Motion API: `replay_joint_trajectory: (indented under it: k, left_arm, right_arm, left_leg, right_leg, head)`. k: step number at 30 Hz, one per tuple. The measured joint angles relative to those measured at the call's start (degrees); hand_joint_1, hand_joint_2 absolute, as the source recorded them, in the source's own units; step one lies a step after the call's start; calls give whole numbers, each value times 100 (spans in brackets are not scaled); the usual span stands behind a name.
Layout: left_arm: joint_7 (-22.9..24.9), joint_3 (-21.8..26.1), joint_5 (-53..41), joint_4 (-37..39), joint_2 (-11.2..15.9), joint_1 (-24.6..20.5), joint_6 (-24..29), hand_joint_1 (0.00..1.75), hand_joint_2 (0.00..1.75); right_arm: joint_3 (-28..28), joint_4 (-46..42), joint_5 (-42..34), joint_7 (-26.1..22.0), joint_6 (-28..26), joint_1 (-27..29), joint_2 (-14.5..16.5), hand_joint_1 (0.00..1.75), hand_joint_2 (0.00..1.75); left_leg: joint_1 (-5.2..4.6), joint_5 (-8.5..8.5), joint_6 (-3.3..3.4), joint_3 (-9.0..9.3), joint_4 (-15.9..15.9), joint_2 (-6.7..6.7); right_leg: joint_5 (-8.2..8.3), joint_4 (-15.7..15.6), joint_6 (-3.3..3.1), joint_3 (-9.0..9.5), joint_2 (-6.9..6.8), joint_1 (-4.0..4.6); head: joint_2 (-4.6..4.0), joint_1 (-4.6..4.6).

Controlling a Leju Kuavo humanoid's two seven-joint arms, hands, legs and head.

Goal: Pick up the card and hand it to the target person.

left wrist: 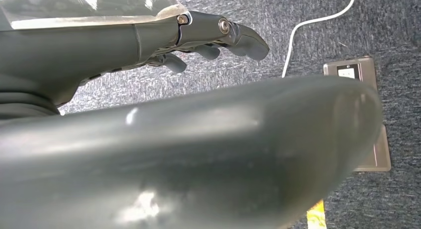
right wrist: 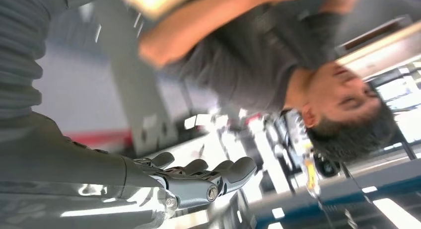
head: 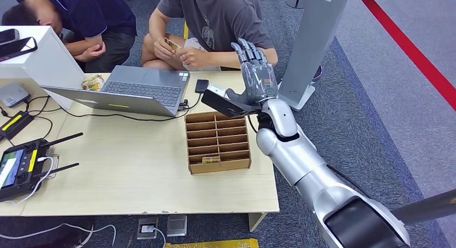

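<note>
A small yellowish card (head: 172, 43) is in the hands of the person in the grey shirt (head: 220, 16), who sits behind the table's far edge. My right hand (head: 257, 70) is raised in front of that person, fingers straight and apart, holding nothing. The right wrist view has the same hand (right wrist: 198, 182) empty, with the grey-shirted person (right wrist: 258, 65) beyond it. Another card (head: 211, 160) lies in the front slot of the wooden organiser (head: 218, 140). My left hand (left wrist: 208, 40) hangs over the carpet, fingers loosely extended and empty.
An open laptop (head: 145, 86) and a black phone (head: 201, 85) lie at the table's far side. A remote controller (head: 19, 164) sits at the left edge, a white box (head: 43, 59) behind it. A second person in dark blue (head: 91, 16) crouches far left. A grey stand (head: 312, 43) rises right of my hand.
</note>
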Motion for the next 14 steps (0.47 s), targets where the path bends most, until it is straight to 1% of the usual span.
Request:
replay_joint_trajectory:
  k: [3, 4, 5, 7, 8, 11, 12, 14]
  left_arm:
    - [4, 0, 0, 0, 1, 1, 1, 0, 0]
    - [6, 0, 0, 0, 1, 1, 1, 0, 0]
    - [8, 0, 0, 0, 2, 1, 1, 0, 0]
    - [9, 0, 0, 0, 2, 1, 1, 0, 0]
    - [15, 0, 0, 0, 4, 1, 2, 0, 0]
    - [41, 0, 2, 2, 25, 3, 13, 0, 0]
    - [42, 0, 3, 2, 30, 3, 17, 0, 0]
    - [37, 0, 4, 2, 31, 3, 22, 0, 0]
  right_arm:
    - [-124, -316, -1629, -469, 80, 307, -20, 0, 175]
    - [-154, -394, -2000, -557, 111, 387, -28, 0, 175]
    - [-172, -442, -2224, -607, 132, 439, -34, 0, 175]
    - [-178, -460, -2303, -624, 145, 459, -37, 0, 175]
    - [-206, -527, -2651, -701, 231, 539, -50, 0, 175]
    - [-386, -1142, -5320, -1219, 984, 1284, -201, 0, 175]
    - [-420, -1331, -5942, -1332, 1180, 1516, -254, 0, 175]
    - [-424, -1479, -6169, -1382, 1265, 1700, -298, 0, 175]
  left_leg:
    - [0, 0, 0, 0, 0, 0]
    - [0, 0, 0, 0, 0, 0]
    - [0, 0, 0, 0, 0, 0]
    - [0, 0, 0, 0, 0, 0]
    - [0, 0, 0, 0, 0, 0]
    - [0, -1, 1, 0, 0, 0]
    - [0, -1, 1, -1, 0, 0]
    - [0, -1, 1, -1, 0, 0]
  right_leg:
    - [0, 0, 0, 0, 0, 0]
    - [0, -1, 0, 0, 0, 0]
    - [0, -1, 0, -1, 0, 0]
    - [0, -1, 0, -1, 0, 0]
    - [0, -1, 0, -1, 0, 0]
    - [0, -2, 0, -1, 0, 0]
    - [0, -3, 0, -1, 0, 0]
    - [0, -3, 0, -1, 0, 0]
  head:
    - [0, 1]
    - [0, 2]
    - [0, 3]
    - [0, 3]
    - [0, 4]
    - [0, 4]
    - [0, 2]
    - [0, 0]
